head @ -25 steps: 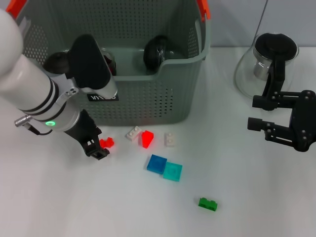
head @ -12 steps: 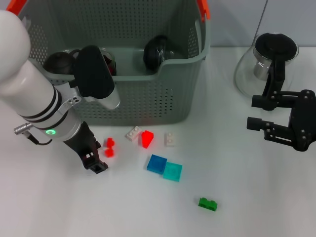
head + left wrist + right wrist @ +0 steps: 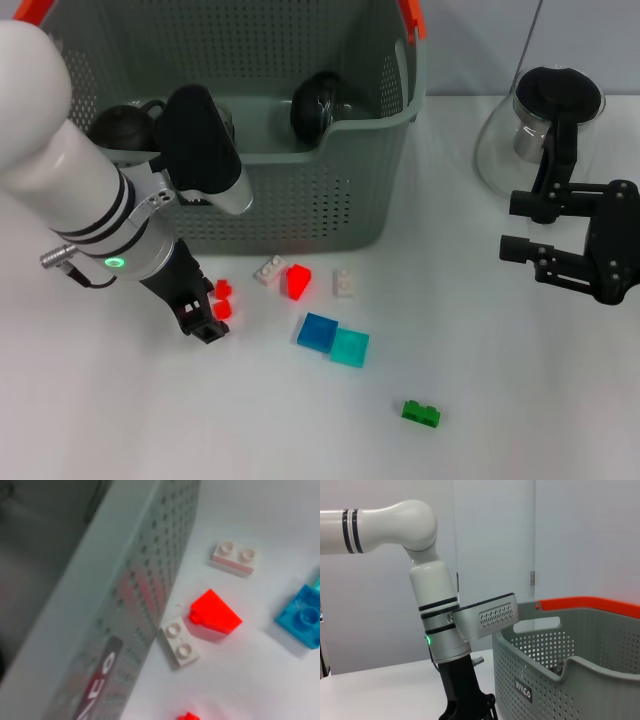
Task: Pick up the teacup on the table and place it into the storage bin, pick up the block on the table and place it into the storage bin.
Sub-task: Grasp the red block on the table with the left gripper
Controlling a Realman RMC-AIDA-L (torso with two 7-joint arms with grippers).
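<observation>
The grey perforated storage bin (image 3: 300, 205) stands at the back, and two dark teacups (image 3: 320, 100) lie inside it. My left gripper (image 3: 205, 318) is low over the table in front of the bin's left part. A small red block (image 3: 222, 300) lies right at its tip, and whether it is held is unclear. That block shows as a red sliver (image 3: 187, 716) in the left wrist view, near the bin wall (image 3: 125, 605). My right gripper (image 3: 510, 228) is parked open at the right, with nothing in it.
Loose blocks lie in front of the bin: a white one (image 3: 268, 270), a red wedge (image 3: 298, 282), another white one (image 3: 344, 283), a blue plate (image 3: 317, 332), a teal plate (image 3: 350, 348) and a green brick (image 3: 421, 412). A glass teapot (image 3: 545, 120) stands behind the right gripper.
My left gripper slid slightly right and toward the table's front. The small red block shifted with it and turned from lying crosswise to lengthwise. The right arm stayed still.
</observation>
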